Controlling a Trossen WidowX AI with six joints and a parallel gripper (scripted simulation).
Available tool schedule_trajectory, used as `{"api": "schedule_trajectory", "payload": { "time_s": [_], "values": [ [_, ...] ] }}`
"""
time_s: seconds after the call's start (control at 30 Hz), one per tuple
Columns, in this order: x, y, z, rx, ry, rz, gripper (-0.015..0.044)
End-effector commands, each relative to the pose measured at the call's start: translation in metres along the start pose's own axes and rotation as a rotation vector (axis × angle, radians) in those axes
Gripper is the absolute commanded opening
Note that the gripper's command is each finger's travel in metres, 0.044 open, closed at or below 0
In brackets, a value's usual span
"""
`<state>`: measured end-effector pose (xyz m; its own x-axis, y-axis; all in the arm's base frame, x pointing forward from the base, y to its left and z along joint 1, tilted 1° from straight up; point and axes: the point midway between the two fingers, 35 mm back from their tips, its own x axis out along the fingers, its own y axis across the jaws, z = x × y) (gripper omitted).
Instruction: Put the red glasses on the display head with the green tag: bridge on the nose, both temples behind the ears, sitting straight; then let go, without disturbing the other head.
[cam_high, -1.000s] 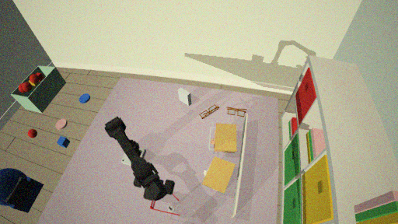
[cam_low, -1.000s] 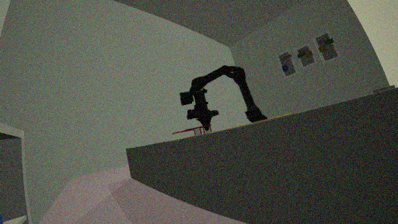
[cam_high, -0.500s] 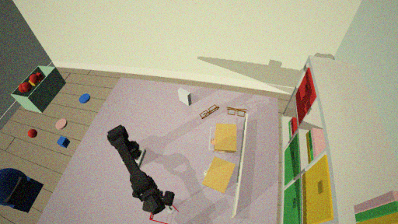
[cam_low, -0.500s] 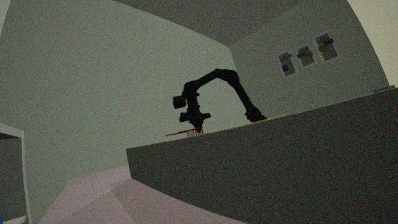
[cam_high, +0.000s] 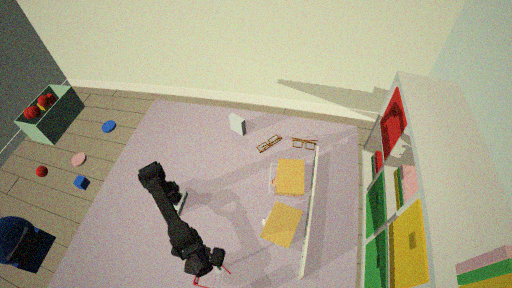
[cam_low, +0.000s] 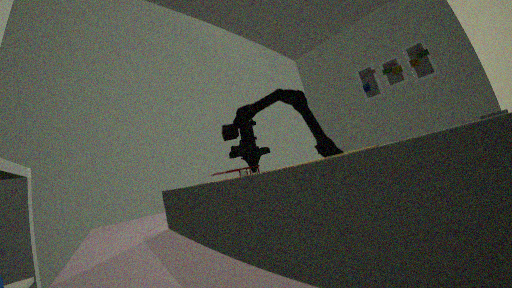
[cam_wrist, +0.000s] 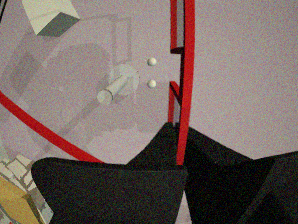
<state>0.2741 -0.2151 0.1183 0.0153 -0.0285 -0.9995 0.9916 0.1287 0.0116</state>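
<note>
Holding the glasses, yet to be seated

Top: at bottom centre, gripping red glasses (cam_high: 196, 281) (cam_low: 227, 173) (cam_wrist: 188, 75) in a narrowed gripper (cam_high: 215, 265) (cam_low: 255, 170) (cam_wrist: 172, 128). At upper left, holding red balls (cam_high: 32, 112) and something yellow inside a pale green box (cam_high: 60, 117).

Exterior: held low, near the table (cam_low: 300, 200) edge, frame centre.

Wrist: running upright, right of centre — probably aligning now. Next, find the green tag — unseen here — then level, lower and seat before releasing.

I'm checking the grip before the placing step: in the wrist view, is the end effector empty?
No, the end effector is closed on the red glasses.
</note>
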Motion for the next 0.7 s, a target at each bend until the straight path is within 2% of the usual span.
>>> {"api": "schedule_trajectory", "payload": {
  "time_s": [0.0, 0.23, 0.67],
  "values": [
    [0.020, -0.002, 0.000, -0.005, 0.003, -0.010, 0.0000],
    [0.049, -0.003, -0.002, -0.005, 0.003, -0.010, 0.0000],
    [0.050, -0.008, 0.006, -0.005, 0.002, -0.011, 0.0000]
  ]
}}
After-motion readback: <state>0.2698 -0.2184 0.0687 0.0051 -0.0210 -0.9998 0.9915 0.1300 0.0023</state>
